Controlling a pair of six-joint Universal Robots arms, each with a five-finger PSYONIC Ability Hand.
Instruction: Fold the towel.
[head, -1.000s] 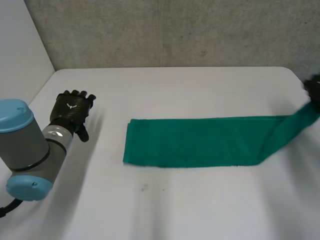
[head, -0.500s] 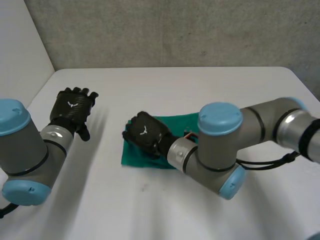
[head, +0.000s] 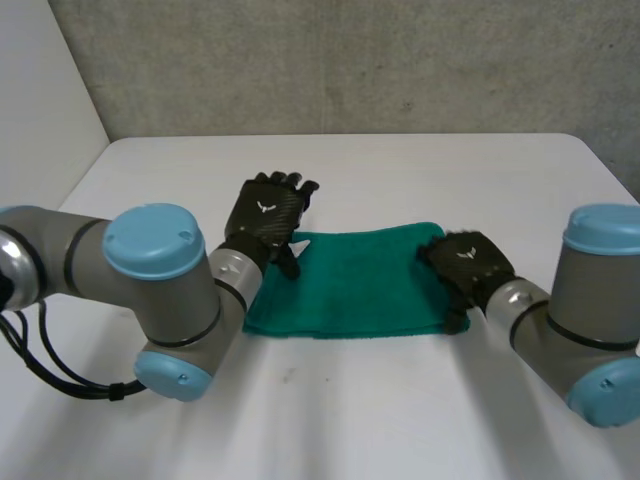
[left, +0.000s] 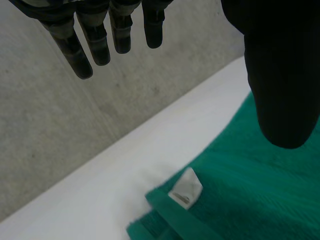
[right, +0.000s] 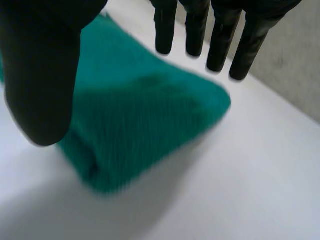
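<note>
Green towel (head: 350, 285) lies folded to a short rectangle, flat on the white counter (head: 400, 420), about mid-counter, between the two hands; its right end shows as a thick rounded fold in the right wrist view, and a small white tag (left: 186, 187) sticks out at its far left corner in the left wrist view; left hand (head: 265, 215) is over that far left corner, fingers (left: 100, 40) straight and apart from the thumb (left: 282, 75), reaching past the far edge toward the grey wall (head: 350, 60), nothing clasped, contact with the cloth cannot be told; right hand (head: 470, 265) is at the towel's right end, palm above the fold, fingers straight, thumb well apart from them, nothing held; left arm (head: 150, 290) comes in from the left side and right arm (head: 590, 310) from the right side
</note>
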